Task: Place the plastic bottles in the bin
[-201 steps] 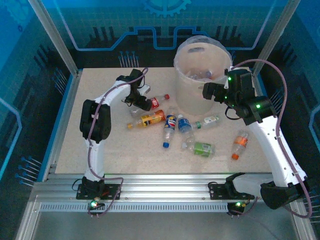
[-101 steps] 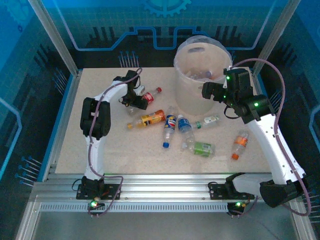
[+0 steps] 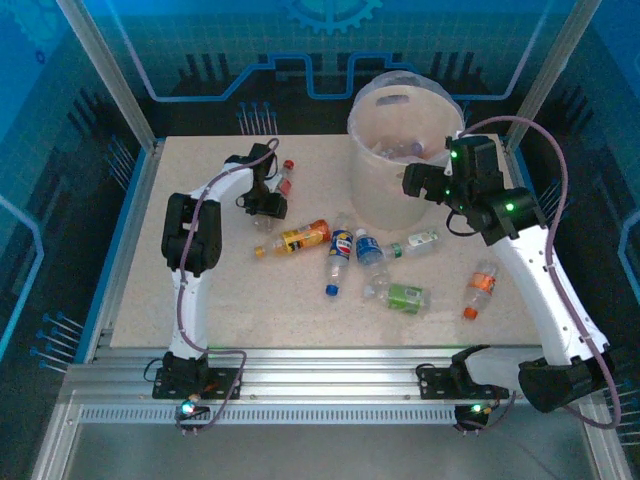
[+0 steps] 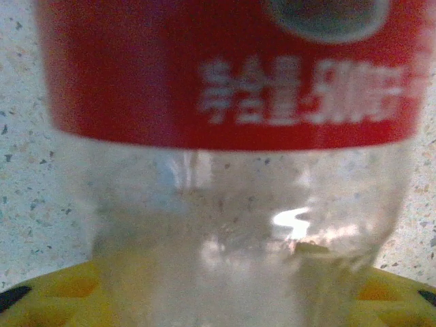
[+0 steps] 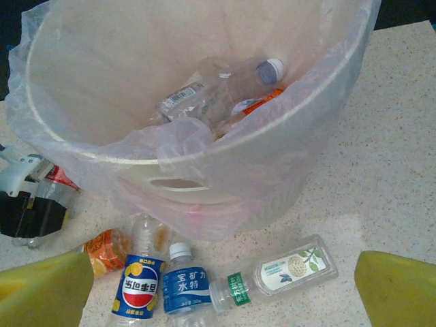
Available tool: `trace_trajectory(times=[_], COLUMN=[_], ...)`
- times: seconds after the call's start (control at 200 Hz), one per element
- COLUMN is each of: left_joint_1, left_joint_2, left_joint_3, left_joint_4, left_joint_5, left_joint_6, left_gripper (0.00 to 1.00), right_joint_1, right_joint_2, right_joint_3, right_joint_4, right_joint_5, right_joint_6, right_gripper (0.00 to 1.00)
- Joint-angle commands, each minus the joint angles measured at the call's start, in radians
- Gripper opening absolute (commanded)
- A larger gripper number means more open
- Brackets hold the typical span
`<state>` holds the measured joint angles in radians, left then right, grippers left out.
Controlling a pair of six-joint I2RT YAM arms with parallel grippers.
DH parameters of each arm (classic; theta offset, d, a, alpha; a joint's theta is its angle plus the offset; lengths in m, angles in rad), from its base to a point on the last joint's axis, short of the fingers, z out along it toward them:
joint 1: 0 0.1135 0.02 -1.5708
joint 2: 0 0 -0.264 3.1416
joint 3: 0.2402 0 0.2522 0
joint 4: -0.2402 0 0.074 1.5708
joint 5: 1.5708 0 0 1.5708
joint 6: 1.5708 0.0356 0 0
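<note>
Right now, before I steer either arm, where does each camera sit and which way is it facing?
Top external: fixed above and behind the arms, looking down on the table; both arms show, bases at the bottom.
Left wrist: on the left arm, close on the red-labelled bottle between the yellow left fingers, tabletop behind.
Right wrist: on the right arm, looking down into the bin; yellow right fingers at the lower corners.
Shared: top external and right wrist both show the bin and the green-banded clear bottle before it.

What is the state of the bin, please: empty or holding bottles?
Holding bottles: several clear bottles lie at the bottom of the lined bin.
</note>
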<state>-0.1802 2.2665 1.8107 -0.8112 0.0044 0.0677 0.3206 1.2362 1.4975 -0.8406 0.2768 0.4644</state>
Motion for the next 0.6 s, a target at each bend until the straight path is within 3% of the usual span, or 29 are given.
trace_trajectory(times=[0.0, 0.3, 0.595], left_joint_1=[0.004, 0.002, -0.007], left_joint_2=[-0.024, -0.231, -0.59], left_joint_3=[-0.029, -0.118, -0.377], left_joint_4=[0.016, 0.087, 0.31], left_joint_5=[-0.006, 0.028, 0.248], left_joint_6=[-0.016, -0.053, -0.188], left_gripper=[0.54, 0.48, 0.44], right_joint_1=[0.004, 0.006, 0.01], right_joint_2=[0.014, 0.037, 0.046], right_joint_3=[-0.014, -0.029, -0.067], right_joint_4=[0.034, 0.081, 0.201], right_joint_5=[-0.013, -0.104, -0.299], right_joint_6=[0.014, 0.022, 0.033], right_gripper=[1.0, 1.0, 1.0])
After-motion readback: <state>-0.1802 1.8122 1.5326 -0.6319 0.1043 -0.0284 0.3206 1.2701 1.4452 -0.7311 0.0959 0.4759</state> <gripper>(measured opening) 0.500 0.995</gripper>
